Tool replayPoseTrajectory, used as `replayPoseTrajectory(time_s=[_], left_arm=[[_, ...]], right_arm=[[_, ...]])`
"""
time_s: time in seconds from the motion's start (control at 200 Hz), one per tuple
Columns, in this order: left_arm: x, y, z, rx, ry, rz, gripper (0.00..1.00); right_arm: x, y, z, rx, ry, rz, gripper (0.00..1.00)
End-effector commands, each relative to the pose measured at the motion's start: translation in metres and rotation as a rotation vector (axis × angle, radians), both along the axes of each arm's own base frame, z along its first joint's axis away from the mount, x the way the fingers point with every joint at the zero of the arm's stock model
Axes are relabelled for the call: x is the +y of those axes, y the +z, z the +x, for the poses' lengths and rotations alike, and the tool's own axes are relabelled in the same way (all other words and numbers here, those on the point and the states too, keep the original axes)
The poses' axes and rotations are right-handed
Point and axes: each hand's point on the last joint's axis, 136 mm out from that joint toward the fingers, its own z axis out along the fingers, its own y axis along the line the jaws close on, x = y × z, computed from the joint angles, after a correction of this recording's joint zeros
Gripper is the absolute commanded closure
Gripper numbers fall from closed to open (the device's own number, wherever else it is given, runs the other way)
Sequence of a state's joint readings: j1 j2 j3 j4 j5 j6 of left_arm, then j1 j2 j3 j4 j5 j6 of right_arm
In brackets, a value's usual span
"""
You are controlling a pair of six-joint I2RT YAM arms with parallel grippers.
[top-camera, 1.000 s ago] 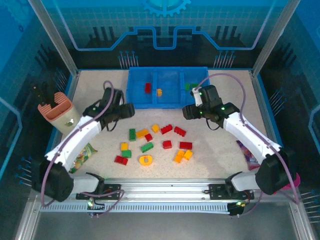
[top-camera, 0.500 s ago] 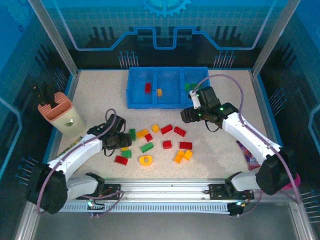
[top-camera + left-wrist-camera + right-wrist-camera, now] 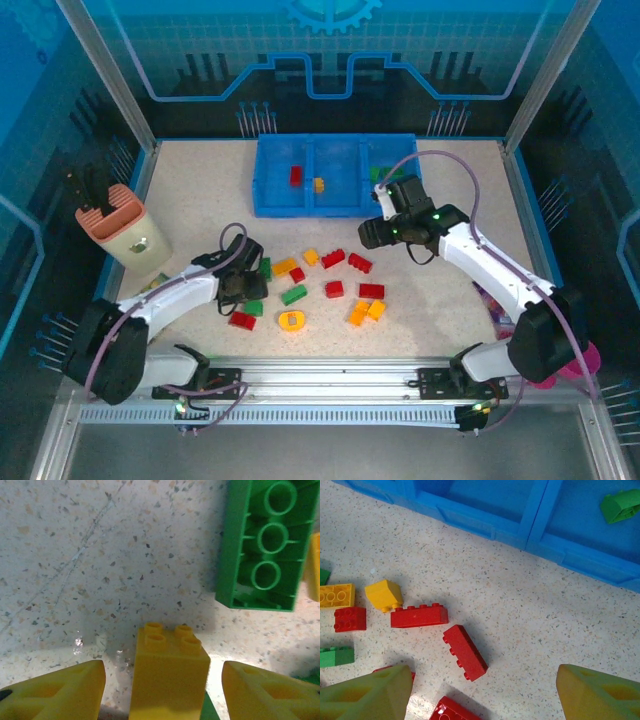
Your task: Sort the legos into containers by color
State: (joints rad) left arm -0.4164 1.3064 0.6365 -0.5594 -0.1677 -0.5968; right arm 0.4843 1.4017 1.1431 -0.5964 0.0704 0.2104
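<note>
On the speckled table [image 3: 200, 190], the overhead view gave a count of about fourteen loose legos [image 3: 334, 289]: six red, three green and five yellow-orange, all lying between the two arms. One blue tray [image 3: 335, 209] stood at the far side. Its three compartments held bricks: one red [image 3: 296, 176] on the left, one yellow-orange [image 3: 318, 184] in the middle, two green [image 3: 378, 172] on the right, the last partly covered by the right arm. One beige-and-pink utensil holder [image 3: 120, 225] stood well apart at the left. The left gripper [image 3: 243, 290] was low over the left end of the cluster, and from overhead its body covered whatever lay beneath. The left wrist view supplied that detail: one four-stud yellow brick [image 3: 170, 672] stood between the fingers [image 3: 55, 690], with a gap visible on each side, so the jaws were open around it and not gripping. That view also showed a long green brick [image 3: 262, 545] lying hollow side up just beyond. The right gripper [image 3: 370, 232] hung near the tray's front wall. Its wrist view showed the fingers [image 3: 600, 695] spread wide with nothing between them, and two long red bricks [image 3: 419, 616] on the table ahead.
</note>
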Motion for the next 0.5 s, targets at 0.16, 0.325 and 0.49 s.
replayPoseTrajectory(time_s=[0.16,0.325,0.49], left_arm=[[0.0,-0.019,-0.001,0.088,0.002,0.044,0.49],[-0.002,-0.02,0.002,0.083,0.0,0.04,0.64],[-0.007,-0.008,0.011,0.058,-0.019,0.028,0.74]], right_arm=[[0.005,0.012,0.005,-0.017,-0.002,-0.008,0.23],[0.003,0.008,0.007,-0.019,-0.004,-0.028,0.23],[0.003,0.005,0.01,-0.015,-0.003,-0.036,0.23]])
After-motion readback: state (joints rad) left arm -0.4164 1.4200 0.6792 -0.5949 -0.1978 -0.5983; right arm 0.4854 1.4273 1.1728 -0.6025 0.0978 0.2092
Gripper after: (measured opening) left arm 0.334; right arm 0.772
